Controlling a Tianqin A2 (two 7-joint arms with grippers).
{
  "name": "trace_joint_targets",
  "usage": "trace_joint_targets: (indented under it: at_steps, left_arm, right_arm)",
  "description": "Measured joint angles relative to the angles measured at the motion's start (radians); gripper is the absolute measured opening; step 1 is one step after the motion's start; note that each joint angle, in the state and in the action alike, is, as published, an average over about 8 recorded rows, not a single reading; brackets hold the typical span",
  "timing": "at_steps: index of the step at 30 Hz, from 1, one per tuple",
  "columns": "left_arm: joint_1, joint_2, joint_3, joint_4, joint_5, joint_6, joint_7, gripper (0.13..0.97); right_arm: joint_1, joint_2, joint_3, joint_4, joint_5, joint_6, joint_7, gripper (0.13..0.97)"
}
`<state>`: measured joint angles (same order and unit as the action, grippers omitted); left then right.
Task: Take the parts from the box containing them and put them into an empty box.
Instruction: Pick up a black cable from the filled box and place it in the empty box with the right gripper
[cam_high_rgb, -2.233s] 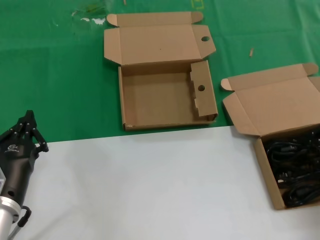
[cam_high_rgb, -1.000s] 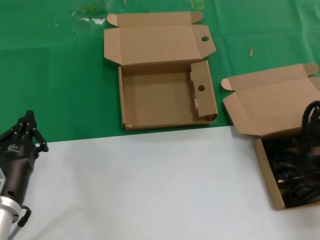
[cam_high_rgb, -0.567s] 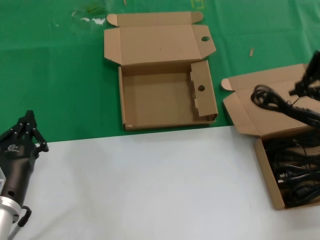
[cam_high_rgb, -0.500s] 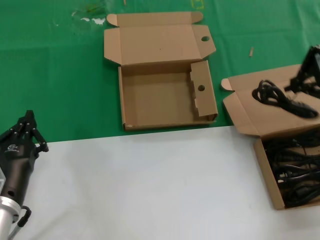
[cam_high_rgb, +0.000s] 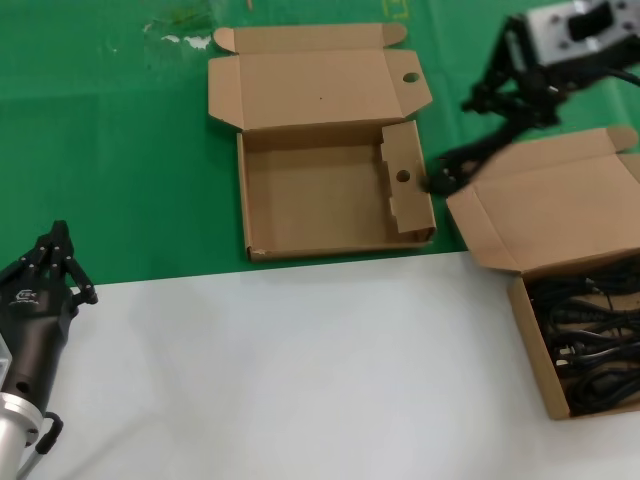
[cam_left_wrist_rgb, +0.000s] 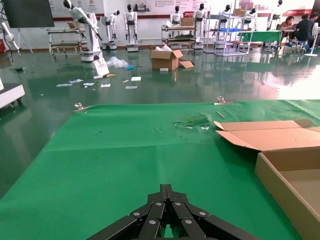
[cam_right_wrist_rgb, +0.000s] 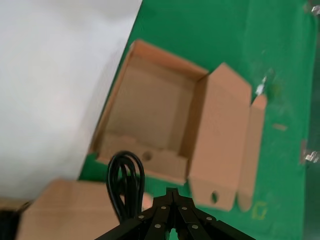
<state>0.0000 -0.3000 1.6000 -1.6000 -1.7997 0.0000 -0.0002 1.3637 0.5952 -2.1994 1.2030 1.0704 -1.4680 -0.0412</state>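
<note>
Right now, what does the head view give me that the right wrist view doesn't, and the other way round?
Only the head view shows the parked left gripper at the near left over the white surface, and the plain-lidded box holding the remaining cords. Only the right wrist view shows the carried cord's looped end up close, hanging beside the right gripper. Both show the empty box with its holed side flap, the green mat, and the carried cord bundle nearing that box.

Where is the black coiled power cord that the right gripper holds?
In the head view, the cord hangs from the right gripper, between the two brown cardboard boxes.
</note>
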Motion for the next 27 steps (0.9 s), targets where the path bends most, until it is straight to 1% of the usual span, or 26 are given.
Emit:
trace_joint_targets:
  at_steps: [8,16,27]
  left_arm:
    - [0.000,0.000,0.000,0.000,0.000,0.000,0.000,0.140]
    - [0.000,0.000,0.000,0.000,0.000,0.000,0.000,0.140]
    - [0.000,0.000,0.000,0.000,0.000,0.000,0.000,0.140]
  right_arm:
    - [0.065,-0.154,-0.047,-0.165,-0.026,0.095,-0.048,0.140]
    - [0.080,-0.288,-0.073,-0.341,-0.023,0.210,-0.109,0.140]
    - [0.098,-0.457,-0.074,-0.668,0.027,0.368,-0.275,0.140]
